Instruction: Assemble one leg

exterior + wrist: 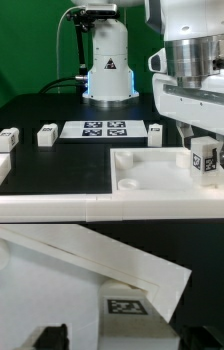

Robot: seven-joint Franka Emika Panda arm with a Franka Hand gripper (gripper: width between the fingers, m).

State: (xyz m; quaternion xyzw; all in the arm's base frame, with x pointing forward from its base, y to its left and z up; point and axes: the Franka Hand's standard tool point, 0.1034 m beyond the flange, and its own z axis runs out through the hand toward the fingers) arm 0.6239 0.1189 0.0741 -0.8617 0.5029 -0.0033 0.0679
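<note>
A leg, a small white post with a black-and-white tag, stands upright at the corner of the large white tray-like piece on the exterior view's right. My gripper hangs straight over it. In the wrist view the leg lies between my gripper's dark fingers. One finger stands clearly apart from the leg and the other is close beside it, so the jaws are open around it. Three more legs lie on the black table.
The marker board lies flat behind the tray-like piece. The robot's white base stands at the back. Another white part shows at the exterior view's left edge.
</note>
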